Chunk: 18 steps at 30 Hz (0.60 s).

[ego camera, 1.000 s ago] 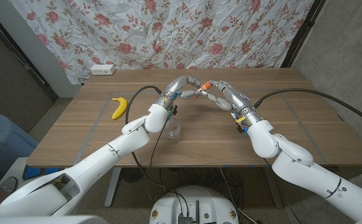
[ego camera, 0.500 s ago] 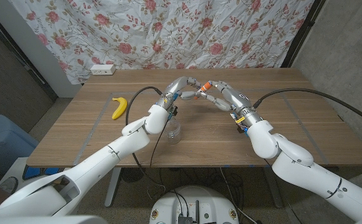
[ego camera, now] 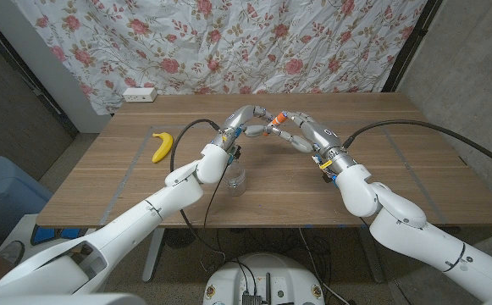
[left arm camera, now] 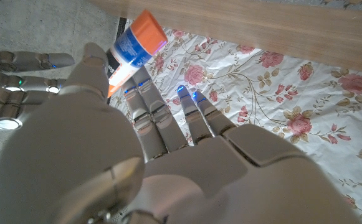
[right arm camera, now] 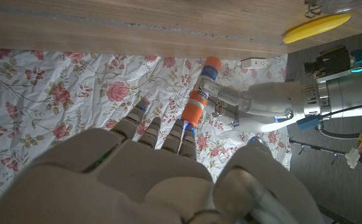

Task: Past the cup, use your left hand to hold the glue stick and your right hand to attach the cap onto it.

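Both hands are raised over the table's far half, beyond the clear cup (ego camera: 236,177). My left hand (ego camera: 246,119) grips the glue stick (right arm camera: 207,83) around its blue and white label, with the orange base end (left arm camera: 147,30) sticking out. The orange cap (right arm camera: 194,111) lies in line with the stick at its other end, between the fingertips of my right hand (ego camera: 303,131). How far the cap is seated cannot be told. In the head view the stick (ego camera: 273,124) shows as a small orange piece where the two hands meet. My left hand (left arm camera: 156,143) hides most of the cap in the left wrist view.
A banana (ego camera: 161,146) lies on the wooden table (ego camera: 381,161) at the left. A white power strip (ego camera: 139,94) sits at the back left edge. A flowered cloth (ego camera: 254,42) hangs behind the table. The cup stands right under my left forearm.
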Motion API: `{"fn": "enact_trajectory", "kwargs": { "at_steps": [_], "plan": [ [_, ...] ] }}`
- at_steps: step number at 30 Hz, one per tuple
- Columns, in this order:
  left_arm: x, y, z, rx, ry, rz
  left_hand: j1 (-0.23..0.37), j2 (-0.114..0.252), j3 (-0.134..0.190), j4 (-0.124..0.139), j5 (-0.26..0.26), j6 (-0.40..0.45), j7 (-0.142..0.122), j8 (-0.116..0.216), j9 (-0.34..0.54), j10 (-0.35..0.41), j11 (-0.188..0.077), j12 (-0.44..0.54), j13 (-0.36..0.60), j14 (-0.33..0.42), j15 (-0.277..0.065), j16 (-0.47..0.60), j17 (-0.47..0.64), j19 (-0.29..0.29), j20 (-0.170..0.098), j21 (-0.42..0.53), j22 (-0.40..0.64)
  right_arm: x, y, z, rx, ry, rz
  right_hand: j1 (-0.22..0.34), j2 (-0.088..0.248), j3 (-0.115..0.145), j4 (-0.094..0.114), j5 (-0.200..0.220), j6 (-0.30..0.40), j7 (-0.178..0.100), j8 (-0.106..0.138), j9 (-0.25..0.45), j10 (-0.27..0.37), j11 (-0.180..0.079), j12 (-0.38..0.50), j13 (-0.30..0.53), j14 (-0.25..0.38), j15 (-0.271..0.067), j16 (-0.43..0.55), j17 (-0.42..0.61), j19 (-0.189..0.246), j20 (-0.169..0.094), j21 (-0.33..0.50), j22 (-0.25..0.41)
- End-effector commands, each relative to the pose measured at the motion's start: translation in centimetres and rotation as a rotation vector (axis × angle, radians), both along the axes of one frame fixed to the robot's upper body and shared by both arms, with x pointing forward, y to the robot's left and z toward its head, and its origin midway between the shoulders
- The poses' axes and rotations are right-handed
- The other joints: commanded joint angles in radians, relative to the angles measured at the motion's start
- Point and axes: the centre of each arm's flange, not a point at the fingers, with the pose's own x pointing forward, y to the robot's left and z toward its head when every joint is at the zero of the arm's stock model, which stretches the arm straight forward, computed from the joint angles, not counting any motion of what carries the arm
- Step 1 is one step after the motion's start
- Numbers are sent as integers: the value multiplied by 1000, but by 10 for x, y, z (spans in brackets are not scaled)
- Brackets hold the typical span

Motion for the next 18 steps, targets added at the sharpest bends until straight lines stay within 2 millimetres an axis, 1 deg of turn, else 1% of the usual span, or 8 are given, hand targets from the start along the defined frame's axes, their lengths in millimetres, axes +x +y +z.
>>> {"fn": "enact_trajectory", "kwargs": {
  "at_steps": [1,18],
  "plan": [
    [-5,2,-1,-10,-6,6,26,74,7,2,6,30,8,16,7,14,-1,9,6,9,-147,1,2,14,-35,3,3,-1,4,-2,-28,16,-11,-13,1,1,6,-3,19,1,6,3,15,3,5,3,4,-4,11,1,12,-2,5,4],
    [-11,5,-2,-11,-11,3,29,75,8,1,6,35,9,18,7,20,-1,10,6,12,-148,1,3,17,-37,4,3,-6,10,-6,-68,13,-20,-31,2,-2,14,-6,32,3,6,3,30,2,7,3,13,-8,16,2,19,0,6,3]
  ]
}}
